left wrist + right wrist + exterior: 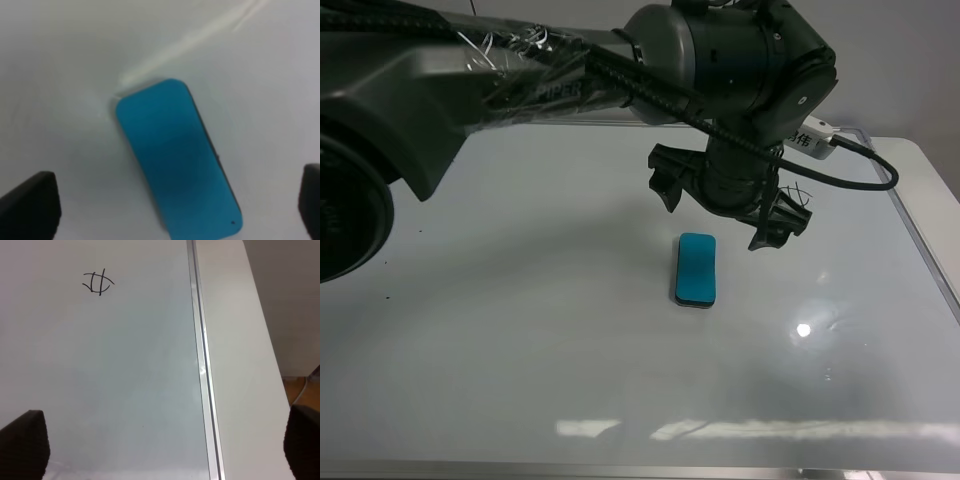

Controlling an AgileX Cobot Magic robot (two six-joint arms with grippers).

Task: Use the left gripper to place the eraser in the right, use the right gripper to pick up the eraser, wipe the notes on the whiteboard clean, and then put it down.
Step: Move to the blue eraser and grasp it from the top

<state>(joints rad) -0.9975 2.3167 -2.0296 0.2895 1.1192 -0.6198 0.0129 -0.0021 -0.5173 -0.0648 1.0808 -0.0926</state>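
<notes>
Left gripper, jaws spread wide and empty, hangs above the eraser, which lies flat on the whiteboard at its 6 o'clock. The hand-over step seems in hand: next, the right gripper, likewise spread and empty, must reach the eraser. Only the right wrist view shows the notes plainly, at the eraser's 2 o'clock.

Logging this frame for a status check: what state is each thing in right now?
eraser: lying flat on the whiteboard, ungripped.
left gripper: jaws open, above the eraser.
right gripper: jaws open, empty.
scribbled note: unwiped.
</notes>
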